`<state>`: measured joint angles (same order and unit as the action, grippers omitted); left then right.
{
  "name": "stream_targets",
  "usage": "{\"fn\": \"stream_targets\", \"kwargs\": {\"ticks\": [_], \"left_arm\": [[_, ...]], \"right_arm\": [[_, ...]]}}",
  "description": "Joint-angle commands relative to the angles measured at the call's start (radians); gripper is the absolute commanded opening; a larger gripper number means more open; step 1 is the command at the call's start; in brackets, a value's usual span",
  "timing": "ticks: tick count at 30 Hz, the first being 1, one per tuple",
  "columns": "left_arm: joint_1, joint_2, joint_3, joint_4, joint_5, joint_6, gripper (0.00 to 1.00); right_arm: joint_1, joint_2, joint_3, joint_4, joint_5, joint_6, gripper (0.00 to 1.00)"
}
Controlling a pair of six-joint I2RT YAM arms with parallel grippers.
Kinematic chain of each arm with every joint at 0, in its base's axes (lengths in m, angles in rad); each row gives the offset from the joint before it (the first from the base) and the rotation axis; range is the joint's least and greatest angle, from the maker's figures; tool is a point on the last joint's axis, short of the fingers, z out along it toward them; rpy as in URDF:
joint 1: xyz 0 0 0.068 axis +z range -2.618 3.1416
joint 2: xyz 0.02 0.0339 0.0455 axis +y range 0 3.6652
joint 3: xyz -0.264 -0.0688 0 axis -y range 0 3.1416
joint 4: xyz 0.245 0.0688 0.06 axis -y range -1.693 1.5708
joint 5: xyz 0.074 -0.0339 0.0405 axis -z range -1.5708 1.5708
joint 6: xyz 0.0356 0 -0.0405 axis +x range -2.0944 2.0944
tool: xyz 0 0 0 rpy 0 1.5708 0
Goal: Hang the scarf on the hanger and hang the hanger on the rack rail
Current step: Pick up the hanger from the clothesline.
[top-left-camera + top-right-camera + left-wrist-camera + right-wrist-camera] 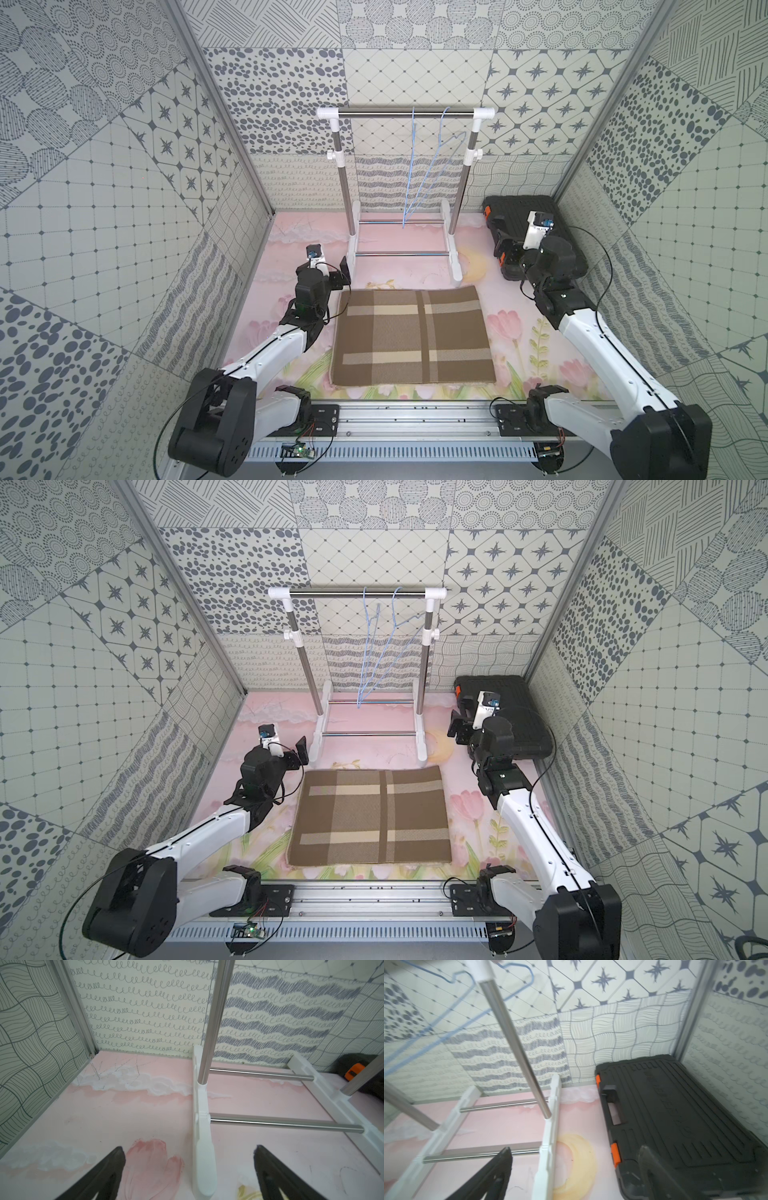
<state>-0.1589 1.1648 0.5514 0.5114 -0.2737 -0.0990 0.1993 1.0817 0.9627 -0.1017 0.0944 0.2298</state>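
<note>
— In what state are the pincers found?

— The left pincer [189, 1148] is seen spread wide, with nothing caught between its dark fingers [108, 1169]. The right pincer [575, 1148] is likewise parted and empty.

— What is met just beyond each?

— Ahead of the left pincer, the near white foot [204, 1167] of a garment rack [405, 112] is seen in the left wrist view, in line with the gap between the fingers. By the right pincer a black tool case [675, 1115] with orange latches is laid in the far right corner. One finger is shown in front of the case in the right wrist view. It is not touched.

— And where is the scarf placed?

— The scarf [411, 336], a brown plaid with cream bands, is folded into a flat rectangle. It is laid on the pink flowered counter [286, 245], between the two arms and in front of the rack. Its far edge is found just beside the rack's feet, and neither pincer is in contact with it.

— What is carried by the rack?

— Two light blue wire hangers [415, 166] are hooked over the steel rail [357, 592], toward its right half, as shown in both top views. Nothing is draped on either.
</note>
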Motion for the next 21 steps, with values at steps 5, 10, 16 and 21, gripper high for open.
{"fn": "stream_targets", "kwargs": {"ticks": [5, 10, 16, 21], "left_arm": [[-0.032, -0.165, 0.247, -0.598, 0.04, -0.247, 0.99], [-0.057, -0.189, 0.318, -0.72, 0.045, -0.318, 0.99], [-0.074, -0.213, 0.289, -0.724, 0.081, -0.399, 0.99], [-0.077, -0.221, 0.262, -0.711, 0.106, -0.416, 0.99]], "right_arm": [[0.061, 0.105, 0.343, -0.17, -0.354, 0.368, 0.97], [0.176, 0.324, 0.639, -0.228, -0.384, 0.341, 0.96], [0.227, 0.499, 0.829, -0.231, -0.325, 0.336, 0.82], [0.231, 0.613, 0.912, -0.2, -0.306, 0.338, 0.8]]}}
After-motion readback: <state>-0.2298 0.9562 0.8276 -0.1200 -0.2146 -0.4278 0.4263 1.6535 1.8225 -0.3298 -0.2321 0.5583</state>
